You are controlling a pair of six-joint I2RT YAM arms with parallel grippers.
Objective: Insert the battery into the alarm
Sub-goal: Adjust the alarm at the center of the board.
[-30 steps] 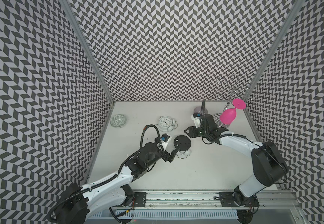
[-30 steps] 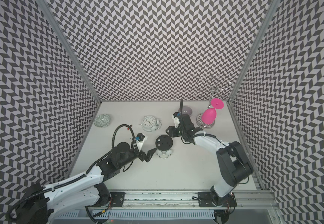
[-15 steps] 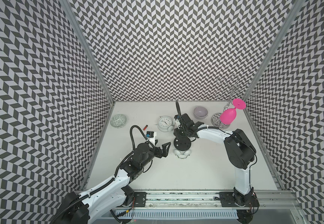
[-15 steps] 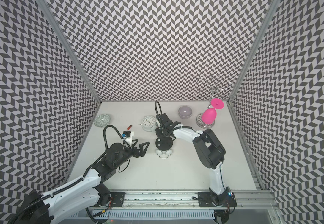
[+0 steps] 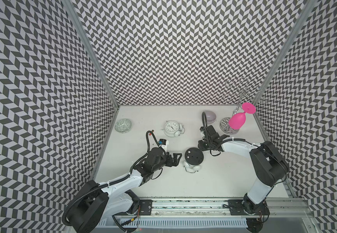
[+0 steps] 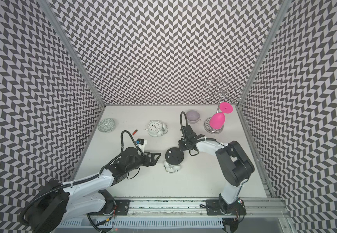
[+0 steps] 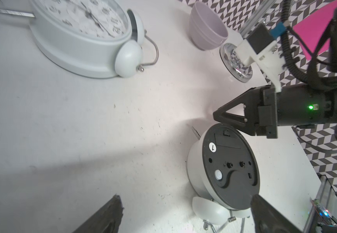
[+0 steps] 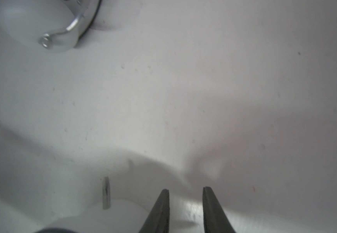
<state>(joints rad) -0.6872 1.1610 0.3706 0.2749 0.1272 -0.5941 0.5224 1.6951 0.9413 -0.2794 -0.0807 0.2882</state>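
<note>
Left wrist view: right claw (image 7: 217,118) lies level, tips by face-down alarm (image 7: 230,167).

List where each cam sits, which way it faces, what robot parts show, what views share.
Both top views: high on the rail side, looking down at the table; left arm and right arm whole.
Left wrist: low, facing the face-down alarm clock; own fingers, right gripper.
Right wrist: just above the table, facing mostly down at it; own fingers only.
Shared: that clock, in every view; right wrist gets only its foot and edge.
</note>
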